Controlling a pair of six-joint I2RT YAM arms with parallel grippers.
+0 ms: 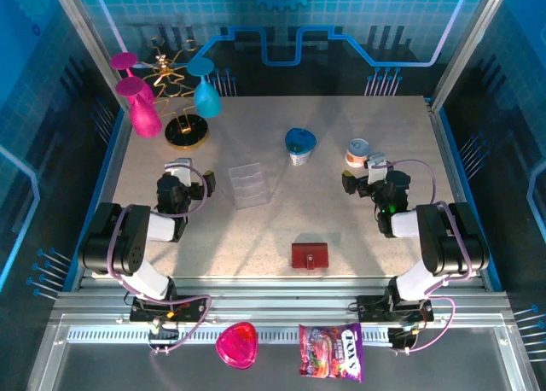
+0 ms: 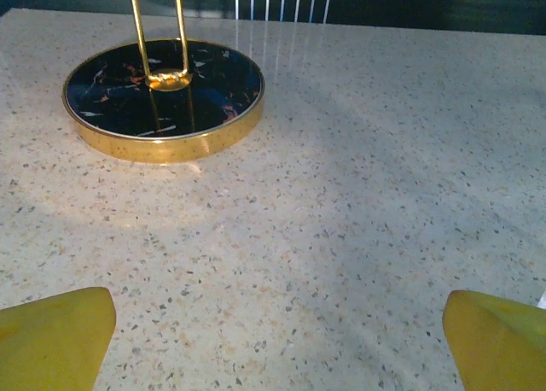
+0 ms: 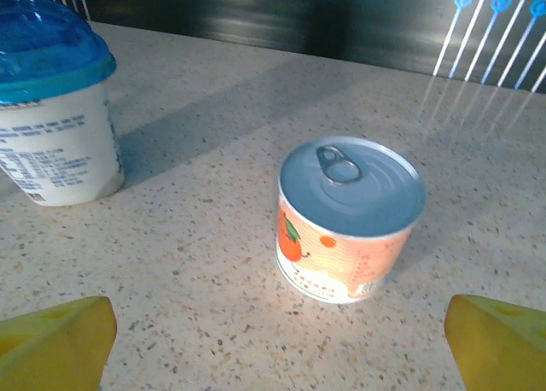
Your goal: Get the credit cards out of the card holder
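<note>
The card holder [image 1: 310, 255] lies flat on the speckled worktop [image 1: 358, 229] near its front edge, roughly between the two arm bases and a little toward the right one. It shows a dark red cover with a small strap tab on top and looks closed. Nothing touches it, and both arms stand well apart from it.

Farther back and to the left sits a clear plastic tray [image 1: 248, 186], just beside the left pincer [image 1: 181, 167]. From its wrist camera, the left pincer [image 2: 277, 340] is spread wide and empty, its yellow fingertips [image 2: 55, 335] at the lower corners over bare worktop. It faces the gold-rimmed dark stand base [image 2: 162, 96].

The right pincer [image 1: 372, 164] is likewise wide open and grips nothing. Its wrist view [image 3: 277, 340] looks at a small orange-printed can [image 3: 350, 216] with a ring-pull lid, upright and near. A white tub with a blue lid [image 3: 53, 109] stands to the can's left.

At the back left, the stand [image 1: 187, 131] carries two pink glasses [image 1: 136, 101] and a teal one [image 1: 206, 92], all hung upside down. In front of the rail (off the worktop) rest a pink heart-shaped dish [image 1: 236, 344] and a colourful candy bag [image 1: 331, 353].
</note>
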